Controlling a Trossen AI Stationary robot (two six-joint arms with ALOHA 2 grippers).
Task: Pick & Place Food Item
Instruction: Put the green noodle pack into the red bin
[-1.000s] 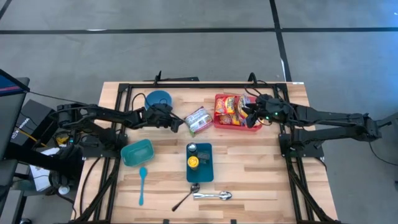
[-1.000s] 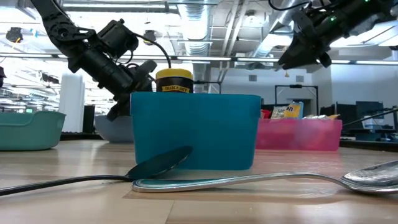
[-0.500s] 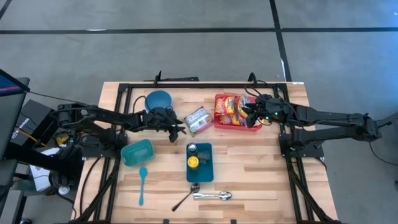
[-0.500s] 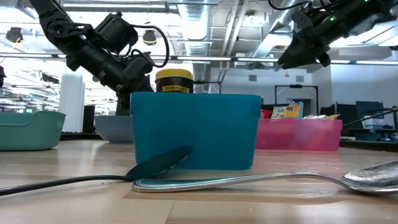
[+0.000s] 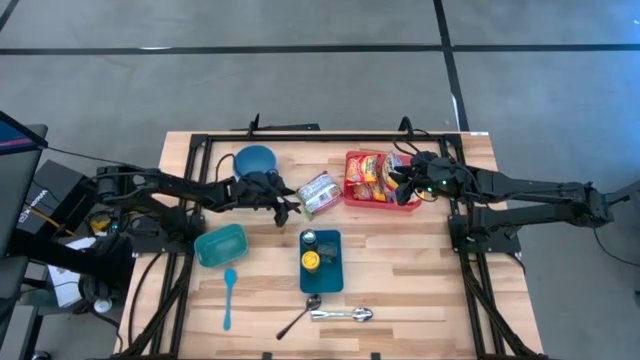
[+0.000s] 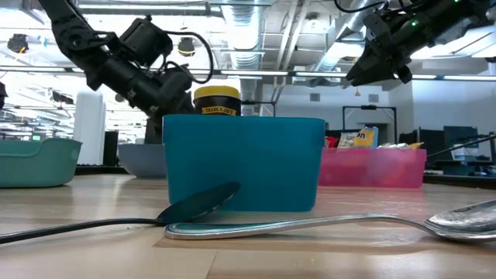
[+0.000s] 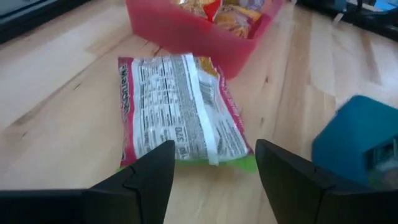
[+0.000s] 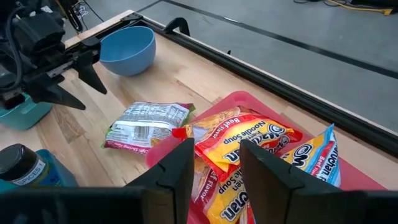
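A noodle packet lies flat on the wood table, printed back up, beside the red bin that holds several more packets. My left gripper is open just left of the loose packet, slanting down at it. Its fingers stand either side of the packet's near edge without touching it. My right gripper hovers open above the red bin, with nothing between its fingers.
A blue bowl sits behind the left gripper, and a teal container lies nearer the front. A blue tray with a yellow-lidded jar stands mid-table. A blue spoon and metal spoons lie near the front edge.
My left gripper has rolled about the line it points along while staying beside the loose packet. The packet and my right gripper have kept still.
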